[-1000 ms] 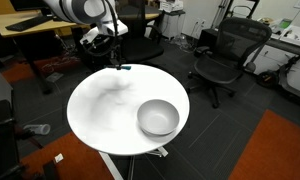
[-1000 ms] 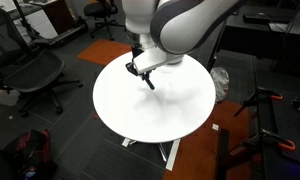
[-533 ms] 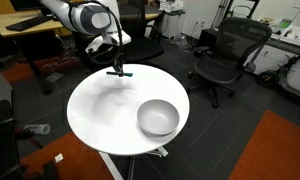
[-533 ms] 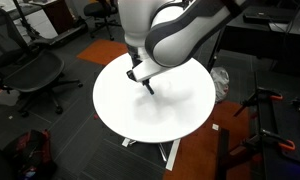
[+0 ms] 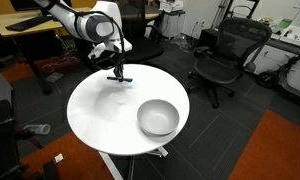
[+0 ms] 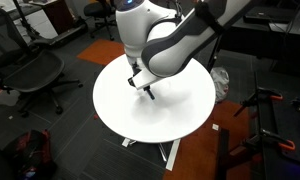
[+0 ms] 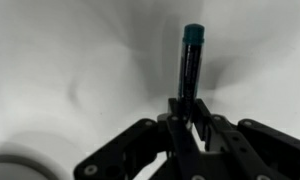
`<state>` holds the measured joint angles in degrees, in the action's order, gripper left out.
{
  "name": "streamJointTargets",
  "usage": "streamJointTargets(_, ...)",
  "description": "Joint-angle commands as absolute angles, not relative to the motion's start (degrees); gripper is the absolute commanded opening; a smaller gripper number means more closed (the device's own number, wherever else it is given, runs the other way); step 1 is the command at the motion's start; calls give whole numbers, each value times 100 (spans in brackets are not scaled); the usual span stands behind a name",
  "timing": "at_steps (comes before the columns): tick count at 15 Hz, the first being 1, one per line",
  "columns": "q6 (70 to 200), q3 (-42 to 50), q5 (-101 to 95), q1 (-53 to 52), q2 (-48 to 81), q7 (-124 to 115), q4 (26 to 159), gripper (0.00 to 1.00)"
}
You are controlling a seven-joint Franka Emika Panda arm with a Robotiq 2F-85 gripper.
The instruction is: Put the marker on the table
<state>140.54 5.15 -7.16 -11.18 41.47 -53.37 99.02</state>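
The marker (image 7: 191,62) is a thin teal-and-dark stick. In the wrist view it points away from the jaws, its middle clamped between my gripper's (image 7: 189,112) fingers. In an exterior view my gripper (image 5: 118,72) holds the marker (image 5: 123,79) low over the far edge of the round white table (image 5: 105,115), still clear of the top. In the other exterior view the gripper (image 6: 142,84) and marker (image 6: 149,93) sit near the table's (image 6: 180,105) middle; the arm hides much of it.
A grey bowl (image 5: 158,118) stands on the table toward its near right side. Black office chairs (image 5: 226,55) stand around the table, one also showing in the other exterior view (image 6: 30,72). A wooden desk (image 5: 35,25) lies behind.
My gripper has lowered with the marker toward the table top and moved slightly inward from the edge. The bowl has not moved.
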Motion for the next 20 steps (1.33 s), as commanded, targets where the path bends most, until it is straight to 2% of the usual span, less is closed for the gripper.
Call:
streamJointTargets(1,13707,593,-581,-1295,4274,-5468,9632,5)
streamJointTargets(2,13679,593,-583,-1315,4287,-5471,9616,5)
streamJointTargets(4,13625,602,-602,-1378,4311,-5517,9584,46)
streamJointTargets(6,13565,595,-605,-1418,4349,-5585,9531,58)
streamJointTargets(11,13491,569,-607,-1520,4361,-5696,9511,97)
streamJointTargets(13,13463,564,-611,-1539,4365,-5720,9501,100)
streamJointTargets(20,13715,697,-570,-1373,3987,-5804,9785,100)
